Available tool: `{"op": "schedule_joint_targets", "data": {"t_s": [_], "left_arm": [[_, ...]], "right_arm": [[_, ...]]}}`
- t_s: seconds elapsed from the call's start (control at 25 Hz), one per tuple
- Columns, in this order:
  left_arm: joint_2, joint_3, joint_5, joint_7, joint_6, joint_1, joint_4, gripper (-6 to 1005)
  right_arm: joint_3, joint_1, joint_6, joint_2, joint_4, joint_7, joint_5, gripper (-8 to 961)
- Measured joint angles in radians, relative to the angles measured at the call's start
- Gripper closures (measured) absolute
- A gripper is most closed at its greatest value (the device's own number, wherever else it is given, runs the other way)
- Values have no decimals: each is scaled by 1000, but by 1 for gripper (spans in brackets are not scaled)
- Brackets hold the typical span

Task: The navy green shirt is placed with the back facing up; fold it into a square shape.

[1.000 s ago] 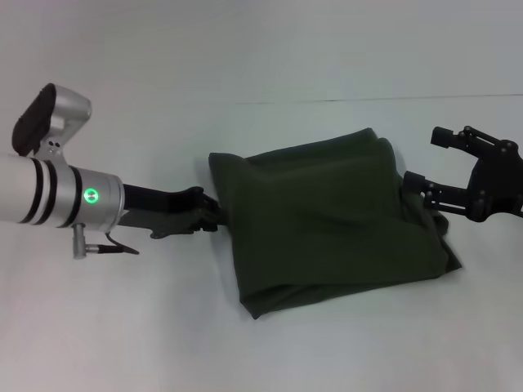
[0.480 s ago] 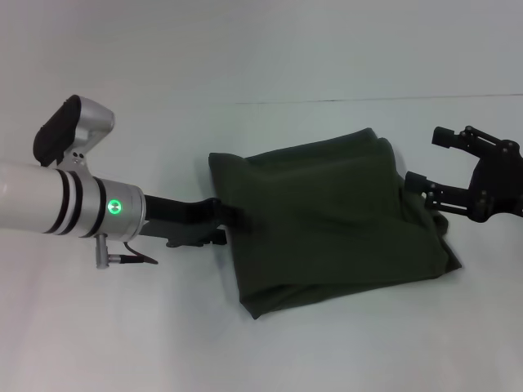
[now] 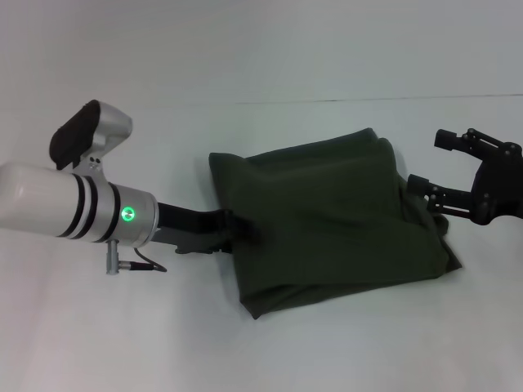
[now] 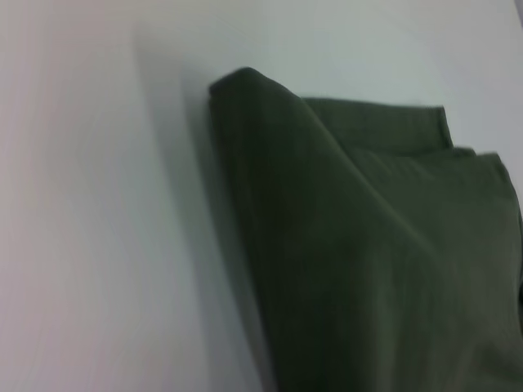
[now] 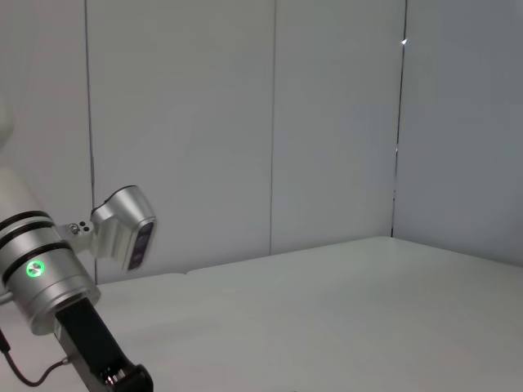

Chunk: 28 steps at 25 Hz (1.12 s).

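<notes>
Head view: the navy green shirt (image 3: 331, 224), already doubled over into a rough, slightly skewed block, lies on the white worktop (image 3: 245, 65) between the two arms, its long axis running from the robot's left to its right. The left claw (image 3: 242, 230) sits low at the left edge of the cloth, its tip buried in or under the fold, so whether it is spread or pinching fabric cannot be told. The right claw (image 3: 437, 167) hangs just beside the right edge, with its two fingers spread apart and nothing between them; the lower finger (image 3: 423, 184) is well above the cloth, not touching it. Left wrist view: the shirt (image 4: 368, 261) fills about half the frame close up, showing a rounded folded corner and stacked layered edges. Right wrist view: only the far wall, the worktop and the left arm (image 5: 57, 294) appear, not the shirt. Judgement: the next move turns on the left edge, where the left claw is engaged; the near corner looks loose and uneven, so squaring remains unfinished.
</notes>
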Motion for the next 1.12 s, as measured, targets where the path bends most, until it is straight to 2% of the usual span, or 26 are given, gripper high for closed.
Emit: {"op": "schedule_joint_targets", "data": {"t_s": [0.36,0.44,0.68,0.84,1.12], "left_arm": [[8,14,2,-10,-3,-31,-27,511],[9,14,2,-10,-3,-32,-27,726],[9,14,2,-9,-4,-34,-26,912],[15,24,1,-4,-4,-34,-26,946],[60,29,34,-5,9,-35,-24,954]], "right_arm": [[-2,2,-5,0,0,-2,-2,37],[-1,0,-6,2,0,-2,-2,37],[-1,-2,-7,6,-1,-2,-2,36],[-2,-2,-1,7,0,-2,-2,37],[-1,-6,-3,8,0,4,-1,37]]}}
